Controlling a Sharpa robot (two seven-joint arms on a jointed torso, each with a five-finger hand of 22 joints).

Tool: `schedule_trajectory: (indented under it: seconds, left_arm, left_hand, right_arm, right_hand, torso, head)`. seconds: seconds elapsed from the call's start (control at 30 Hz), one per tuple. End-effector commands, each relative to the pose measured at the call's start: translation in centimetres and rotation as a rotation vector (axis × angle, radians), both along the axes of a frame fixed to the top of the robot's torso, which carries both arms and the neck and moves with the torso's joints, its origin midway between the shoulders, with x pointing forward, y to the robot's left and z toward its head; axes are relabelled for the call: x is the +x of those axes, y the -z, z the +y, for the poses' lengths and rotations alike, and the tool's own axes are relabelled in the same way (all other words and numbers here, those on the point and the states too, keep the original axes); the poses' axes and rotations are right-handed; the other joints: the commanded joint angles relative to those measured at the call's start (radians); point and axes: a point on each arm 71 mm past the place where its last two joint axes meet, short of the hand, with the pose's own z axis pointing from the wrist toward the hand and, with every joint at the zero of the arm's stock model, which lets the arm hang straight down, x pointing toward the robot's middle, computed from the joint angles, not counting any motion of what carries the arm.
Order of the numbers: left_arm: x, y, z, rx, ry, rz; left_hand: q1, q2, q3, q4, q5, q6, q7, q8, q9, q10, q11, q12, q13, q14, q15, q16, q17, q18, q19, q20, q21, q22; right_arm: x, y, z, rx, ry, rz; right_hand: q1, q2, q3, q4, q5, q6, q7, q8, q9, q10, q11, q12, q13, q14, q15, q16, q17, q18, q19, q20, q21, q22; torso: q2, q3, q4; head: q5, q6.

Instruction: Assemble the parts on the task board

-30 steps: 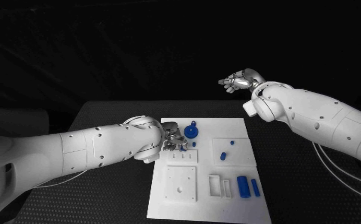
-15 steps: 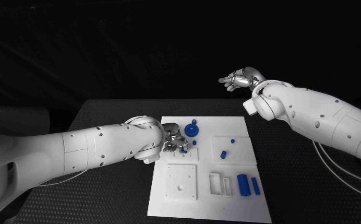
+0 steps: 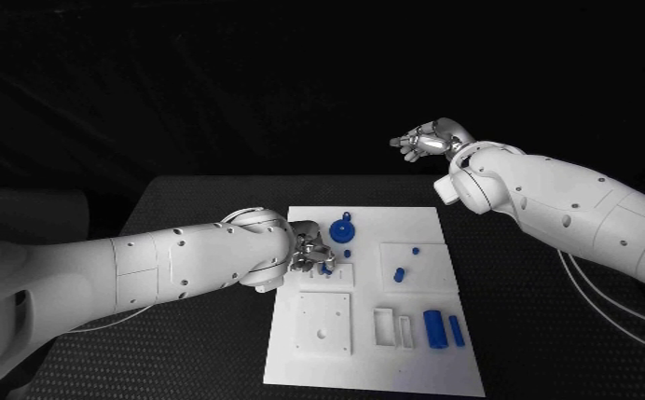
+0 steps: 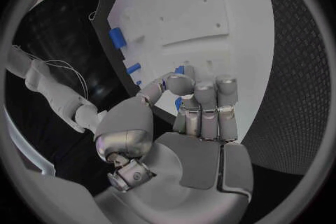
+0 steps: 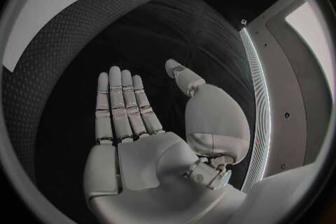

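The board (image 3: 404,363) is seen lying on the black table (image 3: 188,213), long side running away from the robot. The left hand (image 3: 312,255) is lowered onto the board's left part, just beside a small raised white block (image 3: 327,277). In the left wrist view the left hand (image 4: 199,117) is seen with fingers (image 4: 206,102) curled together and thumb pressed in against them; a small blue part (image 4: 178,103) is pinched between thumb and fingers, a second bit of blue showing just above the thumb tip. Whether that is one piece or two cannot be told.

The right hand (image 3: 428,145) is held raised beyond the table's far edge, well apart from the board. In the right wrist view the right hand (image 5: 150,123) is seen flat, fingers straight and side by side, thumb set apart, nothing held.

On the board, a round blue part (image 3: 343,230) is noted near the far edge, just beyond the left hand, with a small blue peg (image 3: 347,255) beside it. A small blue stub (image 3: 414,253) and a short blue pin (image 3: 398,277) lie on the raised square at the right. At the near right, a thick blue cylinder (image 3: 435,330) and a thinner blue bar (image 3: 457,333) lie side by side, next to two upright white slots (image 3: 394,327). A white square plate (image 3: 324,324) with small holes occupies the near left.
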Motion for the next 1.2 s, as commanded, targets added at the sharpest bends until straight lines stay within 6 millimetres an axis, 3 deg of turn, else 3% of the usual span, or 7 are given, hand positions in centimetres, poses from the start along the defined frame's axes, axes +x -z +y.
schedule_trajectory:
  seconds: [0.03, 1.2]
  left_arm:
    - [-0.1, 0.0, -0.1, 0.023, 0.020, -0.003]
    - [-0.2, 1.0, 0.2, 0.022, -0.026, -0.026]
  left_hand:
    - [0.006, 0.009, 0.012, 0.006, 0.002, 0.184, -0.130, 0.004, 0.002, -0.040, -0.041, 0.005, -0.002, 0.047, -0.059, 0.006, -0.002, 0.007, -0.006, -0.117, 0.006, 0.020]
    - [-0.014, 0.018, 0.015, 0.011, -0.035, 0.178, -0.127, 0.004, 0.005, -0.046, -0.039, 0.014, -0.014, 0.042, -0.054, 0.011, -0.015, 0.006, -0.011, -0.115, 0.012, 0.018]
  right_arm:
    - [0.0, -0.1, 0.2, 0.007, -0.013, -0.005]
    - [-0.1, 0.0, 0.4, 0.008, -0.020, 0.002]
  right_hand:
    - [0.001, 0.003, -0.006, -0.002, 0.005, -0.006, 0.003, 0.005, -0.002, 0.006, 0.002, -0.006, -0.002, -0.006, 0.002, -0.005, -0.001, 0.005, -0.009, 0.000, -0.004, 0.000]
    - [-0.003, 0.003, -0.011, 0.001, 0.013, -0.005, 0.002, 0.006, -0.004, 0.006, 0.005, -0.008, -0.013, -0.011, 0.006, -0.006, -0.009, 0.006, -0.016, 0.003, -0.009, 0.001]
  torso:
    - [0.000, 0.0001, 0.0002]
    - [0.000, -0.0002, -0.0008]
  head:
    - [0.000, 0.000]
    - [-0.003, -0.003]
